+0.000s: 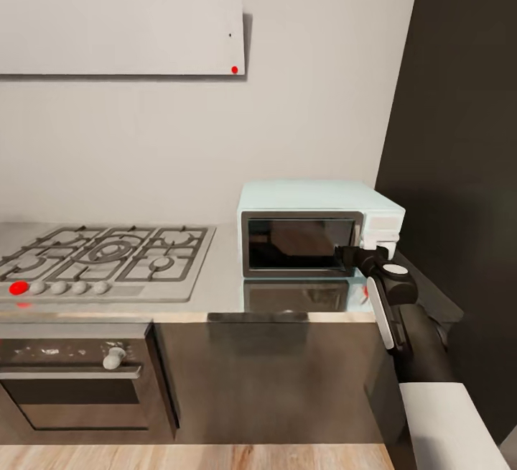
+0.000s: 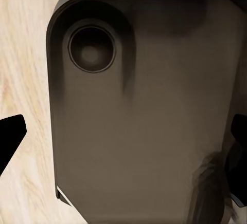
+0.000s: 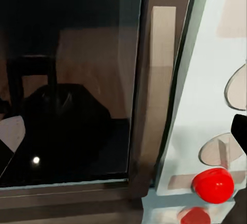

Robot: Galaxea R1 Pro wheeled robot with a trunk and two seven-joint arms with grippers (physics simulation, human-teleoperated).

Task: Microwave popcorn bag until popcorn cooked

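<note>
Though door shut, microwave [image 1: 316,229] interior dark

1. The head view looks forward and down from in front of the table [image 1: 215,290], taking in the hob [image 1: 100,258], the microwave [image 1: 316,222] and the wall [image 1: 215,139].
2. The right wrist view sits very close to the microwave [image 3: 206,80], facing its glass door [image 3: 67,80] and red button [image 3: 212,185]; both views share that front.
3. The left wrist view faces down at the wooden floor [image 2: 20,54] and a dark robot part [image 2: 139,121], close up.
</note>
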